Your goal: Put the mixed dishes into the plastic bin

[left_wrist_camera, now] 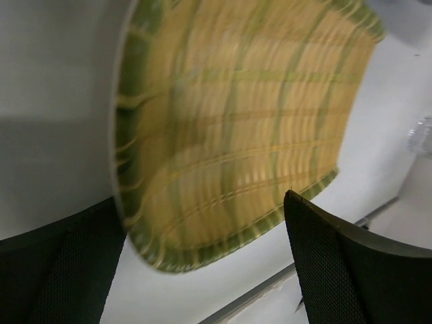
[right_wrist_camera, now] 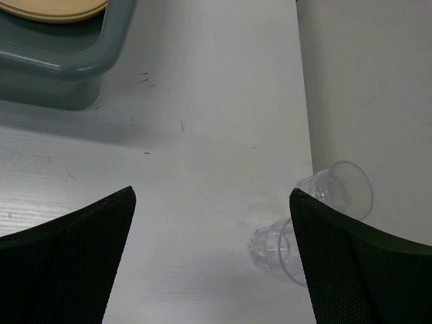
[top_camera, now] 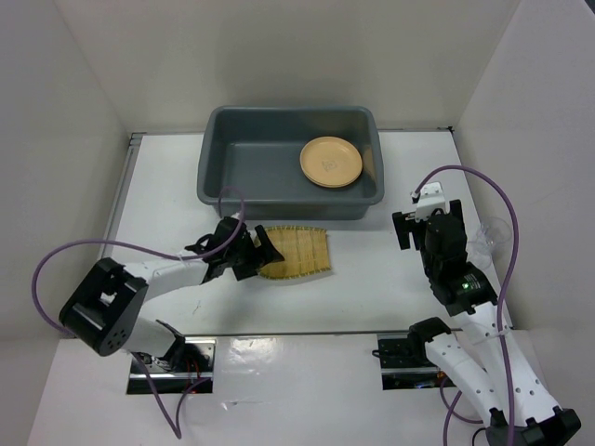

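Observation:
The dark grey plastic bin (top_camera: 216,167) stands at the back centre, with one yellow-orange plate (top_camera: 331,162) inside at its right end. Only that plate shows. The tan woven tray (top_camera: 296,252) lies on the table in front of the bin. My left gripper (top_camera: 244,251) is open at the tray's left, rounded end. In the left wrist view the tray (left_wrist_camera: 243,128) fills the frame, and its rounded end lies between the open fingers of that gripper (left_wrist_camera: 201,199). My right gripper (top_camera: 426,223) is open and empty. Two clear cups lie on their sides by the right wall, partly behind my right finger (right_wrist_camera: 364,270).
White walls enclose the table on the left, back and right. The bin's near right corner (right_wrist_camera: 81,64) shows at the top left of the right wrist view. A purple cable loops over each arm.

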`<state>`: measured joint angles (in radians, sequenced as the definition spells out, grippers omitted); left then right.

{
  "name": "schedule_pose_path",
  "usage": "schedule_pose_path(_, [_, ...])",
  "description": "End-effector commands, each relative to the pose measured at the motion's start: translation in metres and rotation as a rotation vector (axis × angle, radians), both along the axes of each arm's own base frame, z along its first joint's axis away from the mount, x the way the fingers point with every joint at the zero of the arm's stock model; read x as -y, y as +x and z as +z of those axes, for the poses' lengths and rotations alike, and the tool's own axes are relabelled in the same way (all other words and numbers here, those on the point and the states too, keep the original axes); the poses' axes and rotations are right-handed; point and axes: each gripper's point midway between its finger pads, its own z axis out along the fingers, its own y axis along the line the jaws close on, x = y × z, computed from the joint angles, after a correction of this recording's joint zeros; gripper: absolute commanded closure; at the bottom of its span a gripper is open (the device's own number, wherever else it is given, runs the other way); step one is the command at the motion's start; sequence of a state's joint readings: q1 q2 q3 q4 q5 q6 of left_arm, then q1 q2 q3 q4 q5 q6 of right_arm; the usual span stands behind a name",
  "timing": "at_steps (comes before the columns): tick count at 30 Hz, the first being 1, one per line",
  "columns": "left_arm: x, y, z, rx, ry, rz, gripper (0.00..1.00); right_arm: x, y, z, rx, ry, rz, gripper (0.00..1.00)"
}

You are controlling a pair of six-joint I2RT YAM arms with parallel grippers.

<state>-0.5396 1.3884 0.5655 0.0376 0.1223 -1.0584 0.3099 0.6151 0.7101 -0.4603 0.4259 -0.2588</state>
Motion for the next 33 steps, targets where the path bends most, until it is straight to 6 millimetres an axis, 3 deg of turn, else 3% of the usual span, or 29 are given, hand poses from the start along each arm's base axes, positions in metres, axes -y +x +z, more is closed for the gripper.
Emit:
schedule_pose_path(1, [-0.002,-0.008,-0.031,-0.062,0.018,-0.022,0.00,-0.005,0.007,0.004,0.034,0.022,0.006,0.01])
schedule_pose_path(5, [-0.001,-0.011,-0.041,-0.099,0.027,-0.030,0.04,-0.005,0.007,0.004,0.034,0.022,0.006,0.01])
schedule_pose_path(9, [-0.002,-0.017,-0.039,-0.106,0.039,-0.046,0.26,-0.005,0.007,0.004,0.034,0.022,0.006,0.01])
schedule_pose_path(10, [-0.002,-0.018,-0.038,-0.106,0.039,-0.046,0.51,-0.005,0.007,0.004,0.034,0.022,0.006,0.01])
schedule_pose_path(14, [-0.001,-0.038,-0.030,-0.133,0.061,-0.076,1.00,-0.005,0.007,0.004,0.034,0.022,0.006,0.01])
schedule_pose_path(17, [0.002,-0.054,-0.019,-0.156,0.080,-0.115,1.00,-0.005,0.005,0.002,0.034,0.022,0.006,0.01])
schedule_pose_path(19, [-0.006,-0.069,-0.015,-0.191,0.123,-0.150,1.00,-0.005,0.004,0.005,0.046,0.023,0.007,0.01])
schedule_pose_path(22, [0.006,-0.085,0.031,-0.136,0.083,-0.289,1.00,-0.005,0.001,0.010,0.068,0.027,0.006,0.01])
schedule_pose_path(23, [0.012,-0.084,0.066,-0.077,0.041,-0.325,1.00,-0.005,0.001,0.010,0.069,0.036,0.003,0.01])
schedule_pose_path(25, [0.016,-0.088,0.110,0.020,0.004,-0.419,1.00,-0.005,-0.002,0.015,0.088,0.039,0.005,0.01])
schedule_pose_path(27, [0.012,-0.091,0.139,0.047,-0.001,-0.477,1.00,-0.009,-0.001,0.017,0.099,0.048,0.010,0.01])
schedule_pose_path(28, [0.019,-0.086,0.173,0.125,-0.055,-0.556,1.00,-0.009,-0.003,0.020,0.113,0.051,0.009,0.01])
schedule_pose_path(30, [0.028,-0.076,0.205,0.184,-0.123,-0.624,1.00,-0.014,-0.006,0.027,0.143,0.062,0.032,0.01])
schedule_pose_path(31, [0.035,-0.081,0.220,0.201,-0.191,-0.706,1.00,-0.017,-0.006,0.027,0.143,0.063,0.043,0.01])
schedule_pose_path(33, [0.047,-0.063,0.232,0.203,-0.247,-0.733,1.00,-0.021,-0.010,0.033,0.166,0.075,0.066,0.01])
